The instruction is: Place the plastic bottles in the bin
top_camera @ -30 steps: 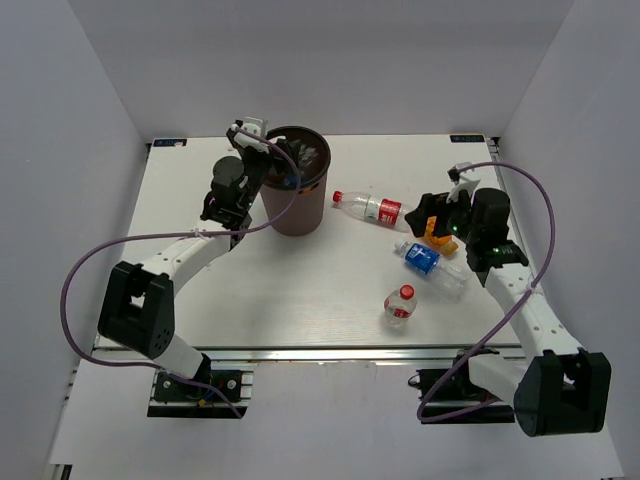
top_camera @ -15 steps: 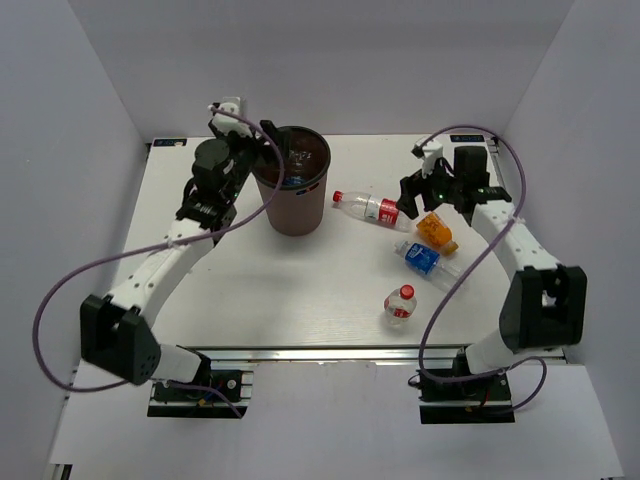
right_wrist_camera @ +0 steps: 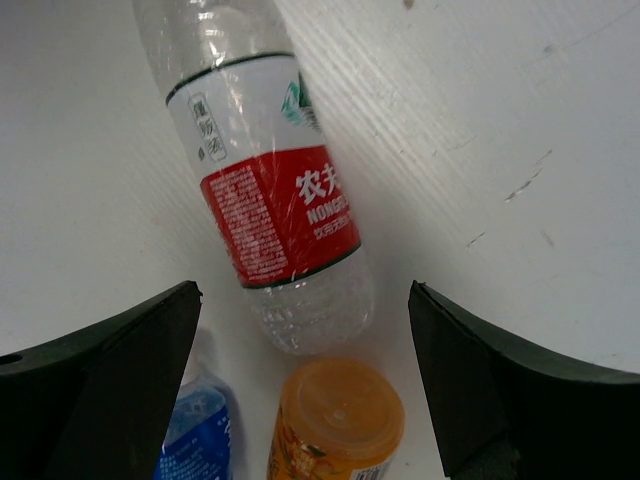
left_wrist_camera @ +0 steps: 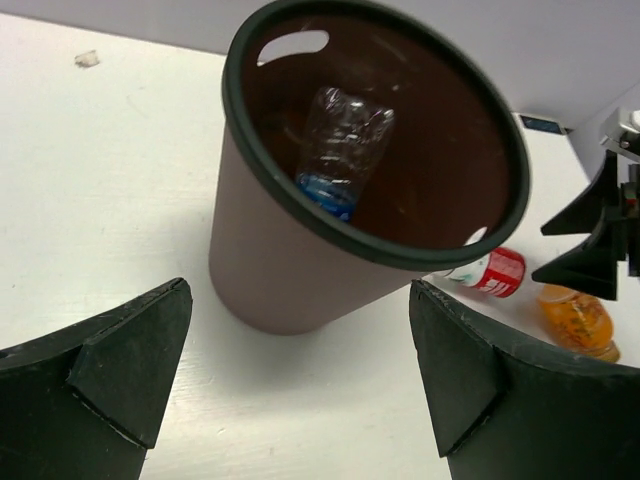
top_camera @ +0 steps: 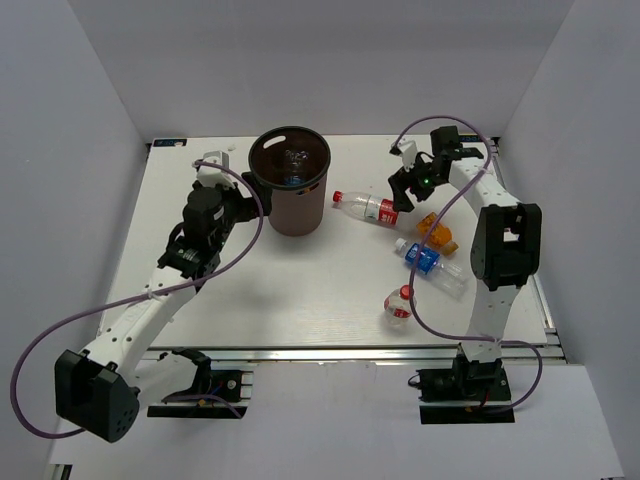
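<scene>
The dark brown bin (top_camera: 290, 200) stands at the back centre, and a clear blue-label bottle (left_wrist_camera: 340, 150) lies inside it. My left gripper (top_camera: 240, 200) is open and empty, just left of the bin (left_wrist_camera: 290, 270). My right gripper (top_camera: 405, 187) is open above the base end of a lying red-label bottle (top_camera: 370, 207), which the right wrist view shows between the fingers (right_wrist_camera: 270, 200). An orange bottle (top_camera: 436, 230) and a blue-label bottle (top_camera: 430, 262) lie close by; both show in the right wrist view, orange (right_wrist_camera: 340, 420) and blue (right_wrist_camera: 195, 435). A red-capped bottle (top_camera: 400, 305) sits nearer the front.
White walls close the table on the left, back and right. The purple cables loop off both arms. In the left wrist view the red-label bottle (left_wrist_camera: 490, 272) and orange bottle (left_wrist_camera: 578, 320) lie right of the bin, with the right gripper's fingers (left_wrist_camera: 590, 240) above them.
My left gripper has drawn back from over the bin to its left side and lower. My right gripper has moved from the orange bottle toward the back, over the red-label bottle.
</scene>
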